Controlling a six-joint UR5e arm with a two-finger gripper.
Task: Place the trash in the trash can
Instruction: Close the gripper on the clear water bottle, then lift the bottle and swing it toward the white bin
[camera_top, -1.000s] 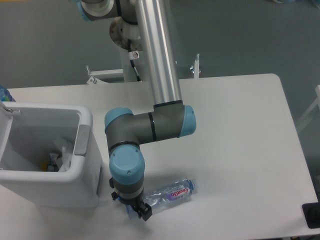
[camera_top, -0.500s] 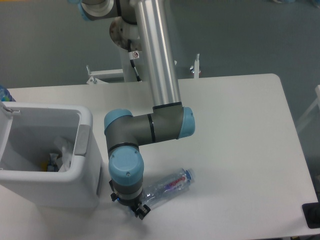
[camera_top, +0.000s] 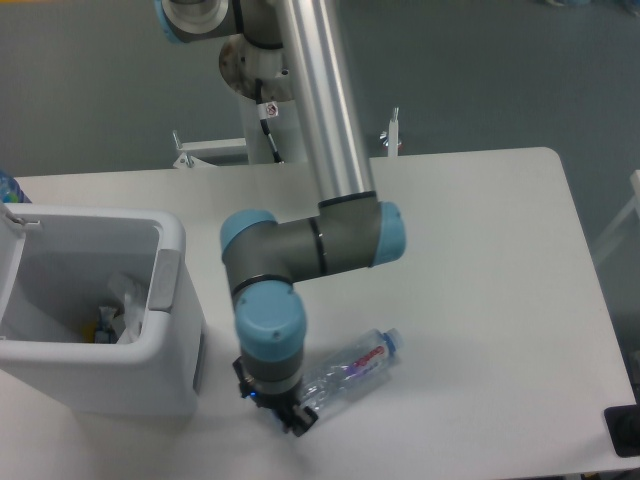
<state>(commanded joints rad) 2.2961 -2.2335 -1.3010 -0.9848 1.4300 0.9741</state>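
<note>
The crushed clear plastic bottle (camera_top: 355, 365), with blue cap and purple-red label, lies slanted near the table's front edge, base pointing up-right. Its lower end sits at my gripper (camera_top: 296, 418), which points down under the blue wrist joint and appears shut on the bottle; the wrist largely hides the fingers. The white boxy trash can (camera_top: 172, 252) stands to the left of the gripper, open at the top. A crumpled white paper wrapper (camera_top: 128, 298) lies inside it.
The arm's silver tube and grey elbow (camera_top: 315, 245) hang over the table's middle. A small yellow-blue item (camera_top: 101, 325) lies in the bin. A black object (camera_top: 622, 430) sits at the front right corner. A blue thing (camera_top: 7, 187) shows at the left edge.
The wrist and gripper have shifted a little right. The bottle has moved with them and its base end has swung upward into a steeper slant.
</note>
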